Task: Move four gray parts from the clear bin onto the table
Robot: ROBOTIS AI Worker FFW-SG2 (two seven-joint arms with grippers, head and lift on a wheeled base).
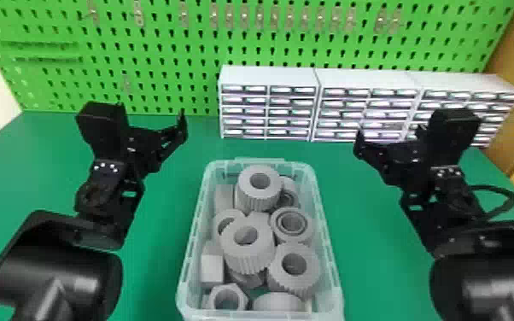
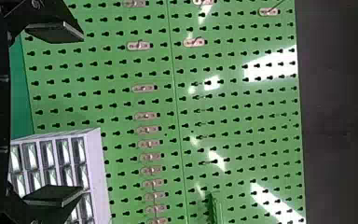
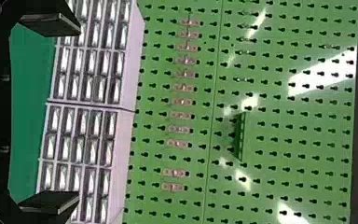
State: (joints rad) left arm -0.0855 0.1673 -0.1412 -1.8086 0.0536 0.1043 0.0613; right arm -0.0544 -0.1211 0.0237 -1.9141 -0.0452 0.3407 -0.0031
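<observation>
Left claw hung over the green tabletop, left of the clear bin, its two black fingers spread wide. Inside the bin lay the gray parts, heaped together, several ribbed and round with holes through them, one hexagonal. Behind, the white drawer cabinets stood before the green pegboard. Right claw hung to the bin's right, likewise wide open.

I count one bin, at least ten gray parts, three drawer cabinets, one pegboard and two claws.
</observation>
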